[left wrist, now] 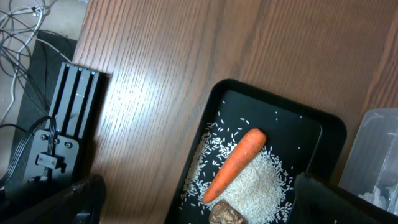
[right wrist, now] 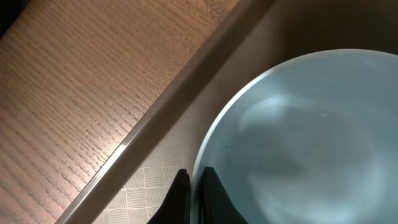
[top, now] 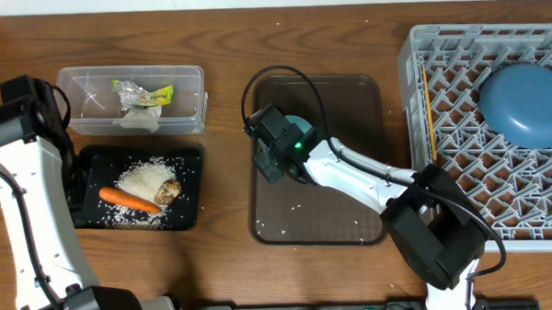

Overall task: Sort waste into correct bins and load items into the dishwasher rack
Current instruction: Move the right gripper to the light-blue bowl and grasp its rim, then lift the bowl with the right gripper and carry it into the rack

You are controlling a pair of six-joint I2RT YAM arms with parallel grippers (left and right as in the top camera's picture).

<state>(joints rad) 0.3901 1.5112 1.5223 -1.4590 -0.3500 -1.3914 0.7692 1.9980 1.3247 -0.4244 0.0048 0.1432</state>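
1. Small light-blue ceramic bowl [right wrist: 298, 137] sits on the dark brown flat serving tray [right wrist: 155, 180], close to its rim and well apart from the large grey lattice dishwasher rack [top: 461, 167].
2. My right gripper [right wrist: 195, 196] has one finger on each side of the bowl's rim, drawn close, seemingly pinching it.
3. I judge this the dish-loading step. Next I need a firm hold, a clean lift, then a carry rightward to free pegs beside the large dark-blue plate [top: 525, 105].
4. My left gripper [left wrist: 202, 199] hangs over the shallow black tray [left wrist: 311, 127], fingers spread, holding nothing.
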